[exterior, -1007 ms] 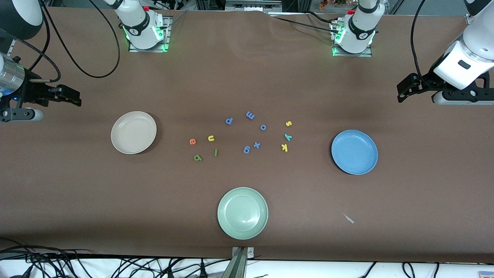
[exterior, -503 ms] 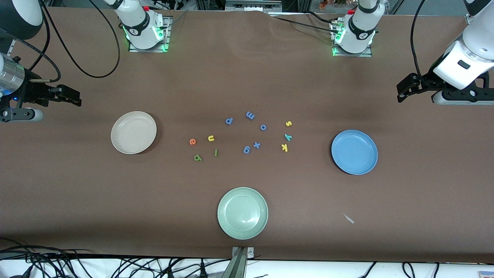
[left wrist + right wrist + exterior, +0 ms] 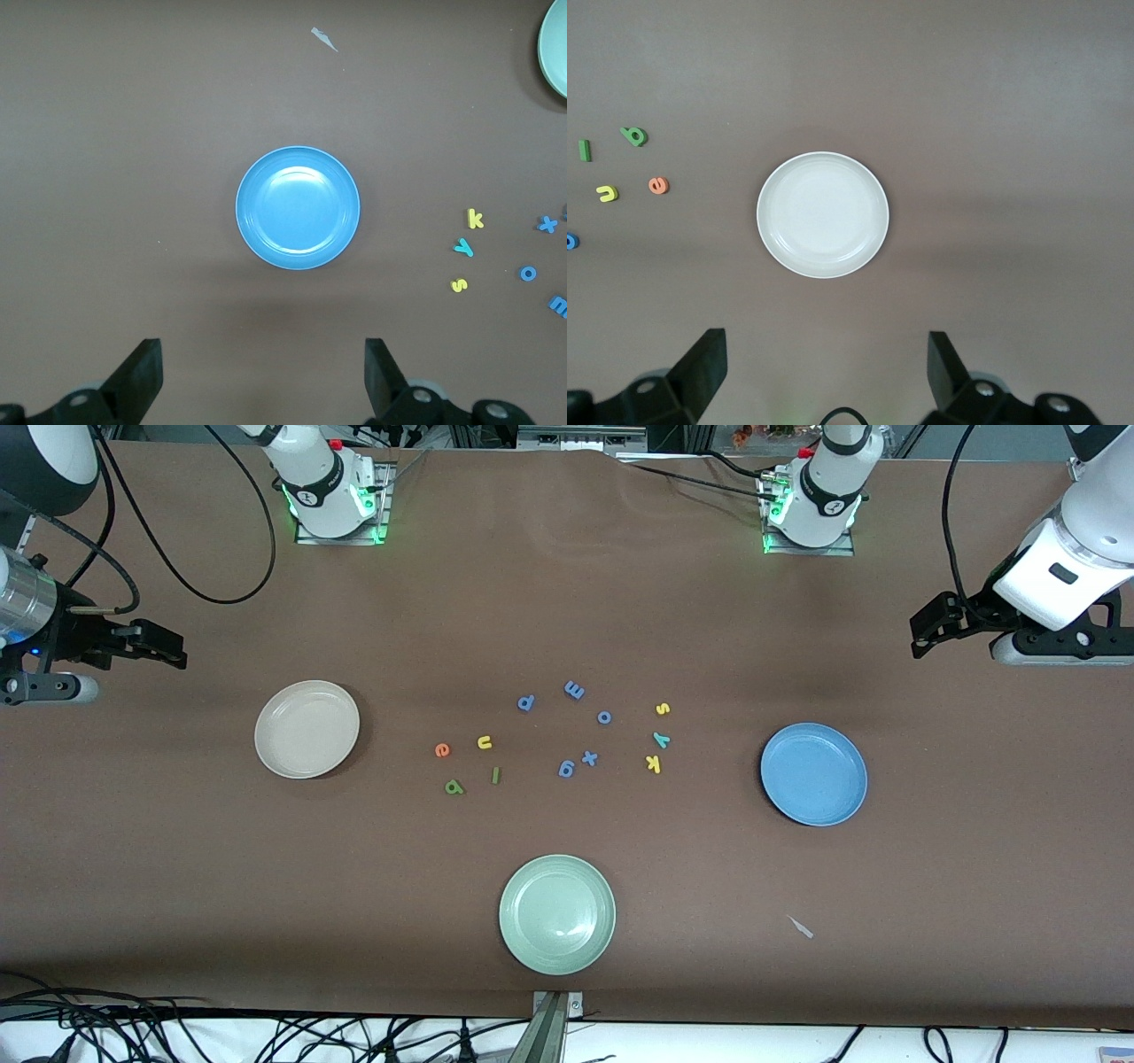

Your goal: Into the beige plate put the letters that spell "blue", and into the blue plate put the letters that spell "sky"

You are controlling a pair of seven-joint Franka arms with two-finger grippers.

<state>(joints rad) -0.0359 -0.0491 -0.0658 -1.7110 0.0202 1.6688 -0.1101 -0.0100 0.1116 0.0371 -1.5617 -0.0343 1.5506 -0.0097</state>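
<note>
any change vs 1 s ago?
Nothing visibly changed. The left gripper and the right gripper stay open and raised at their ends of the table, holding nothing. All letters lie loose on the table, and the beige plate and the blue plate are still empty.

Both arms are glossy white with black joint bands, green lights glowing at their bases, black cables, and black hands; markings seem unreadable.

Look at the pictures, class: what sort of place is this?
Probably a robotics lab bench. Two robot arms are bolted to a brown-covered table, cables trail along its edge, and foam letters lie between a beige plate, blue plate and green plate.
</note>
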